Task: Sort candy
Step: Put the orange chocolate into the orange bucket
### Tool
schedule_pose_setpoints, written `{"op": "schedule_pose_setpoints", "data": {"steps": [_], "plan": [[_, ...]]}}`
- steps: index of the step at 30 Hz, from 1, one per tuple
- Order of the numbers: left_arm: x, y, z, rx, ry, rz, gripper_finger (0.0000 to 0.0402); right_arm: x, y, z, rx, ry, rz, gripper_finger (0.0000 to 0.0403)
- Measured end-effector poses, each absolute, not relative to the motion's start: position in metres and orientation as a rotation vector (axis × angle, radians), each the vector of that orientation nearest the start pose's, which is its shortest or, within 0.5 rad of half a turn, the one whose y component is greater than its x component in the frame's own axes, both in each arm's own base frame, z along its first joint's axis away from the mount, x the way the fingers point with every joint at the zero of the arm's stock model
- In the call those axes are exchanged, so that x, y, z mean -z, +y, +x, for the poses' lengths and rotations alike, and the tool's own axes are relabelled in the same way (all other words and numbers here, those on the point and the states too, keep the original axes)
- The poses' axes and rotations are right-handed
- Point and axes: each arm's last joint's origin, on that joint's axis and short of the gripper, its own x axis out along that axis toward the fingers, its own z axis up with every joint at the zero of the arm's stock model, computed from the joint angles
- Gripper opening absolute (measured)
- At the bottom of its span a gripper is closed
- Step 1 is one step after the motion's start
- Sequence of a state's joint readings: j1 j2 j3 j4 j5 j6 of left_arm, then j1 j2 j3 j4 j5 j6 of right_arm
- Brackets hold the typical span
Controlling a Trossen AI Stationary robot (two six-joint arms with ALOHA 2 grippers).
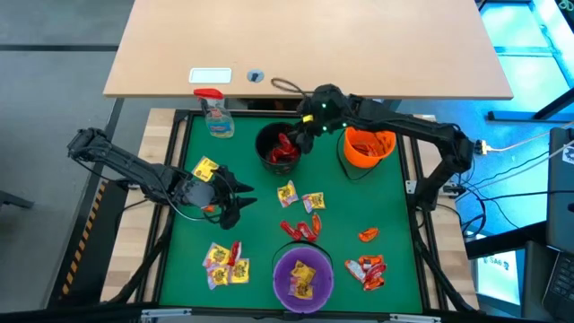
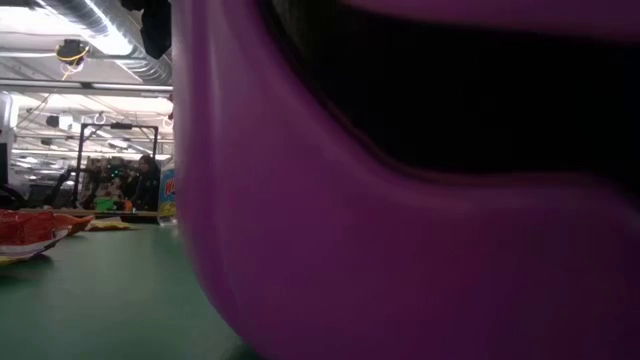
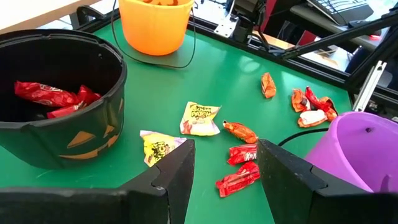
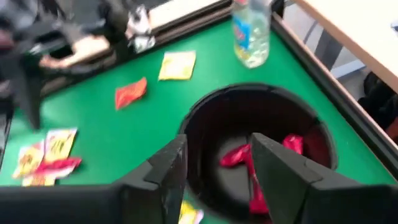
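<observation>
Three bowls split the candy by colour, which explains most of the layout. Red packets (image 1: 285,151) lie in the black bowl (image 1: 265,136) at twelve o'clock on the green mat (image 1: 395,215), orange ones fill the orange bowl (image 1: 352,157) at one o'clock, and yellow ones (image 1: 303,278) sit in the purple bowl (image 1: 285,292) at six o'clock. Many pieces are still loose: a yellow pair (image 1: 300,197) at centre, two red pieces and an orange one just below them, an orange packet (image 1: 368,235) at four o'clock, a red-and-white heap (image 1: 368,269) at five o'clock, a mixed yellow-and-red cluster (image 1: 226,263) at seven o'clock, and one yellow packet (image 1: 205,169) at ten o'clock.

The right gripper (image 4: 217,163) hangs over the black bowl's mouth with its jaws apart; a red packet (image 4: 237,155) shows between them, apparently lying in the bowl or falling into it, so this reads as a drop of a red piece into its matching bowl. The left gripper (image 3: 225,163) hovers well above the mat at nine o'clock, jaws apart and empty, facing the centre pieces, likely poised for a next pick. A spray bottle (image 1: 216,115) stands at eleven o'clock, clear of the sorting. The low view is mostly filled by the purple bowl's wall.
</observation>
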State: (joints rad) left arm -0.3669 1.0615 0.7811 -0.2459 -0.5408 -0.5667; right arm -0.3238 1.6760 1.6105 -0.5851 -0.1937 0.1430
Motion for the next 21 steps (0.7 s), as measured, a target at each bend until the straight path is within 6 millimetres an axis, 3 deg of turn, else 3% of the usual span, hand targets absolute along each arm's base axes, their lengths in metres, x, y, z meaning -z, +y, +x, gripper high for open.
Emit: {"op": "schedule_pose_setpoints", "data": {"steps": [4,9,15,21], "plan": [[-0.277,-0.068,0.213,-0.283,0.412,-0.327,0.0163,-0.366,-0.079,0.353,0.16,0.733,0.198,0.0154],[-0.277,-0.07,0.213,-0.276,0.411,-0.33,0.0163,-0.361,-0.04,0.352,0.117,0.841,0.091,0.0133],[-0.277,-0.077,0.21,-0.252,0.413,-0.34,0.0163,-0.364,-0.024,0.351,0.1,0.785,0.101,0.0122],[-0.276,-0.086,0.206,-0.207,0.433,-0.302,0.0163,-0.362,-0.017,0.326,0.14,0.803,0.124,0.0121]]}}
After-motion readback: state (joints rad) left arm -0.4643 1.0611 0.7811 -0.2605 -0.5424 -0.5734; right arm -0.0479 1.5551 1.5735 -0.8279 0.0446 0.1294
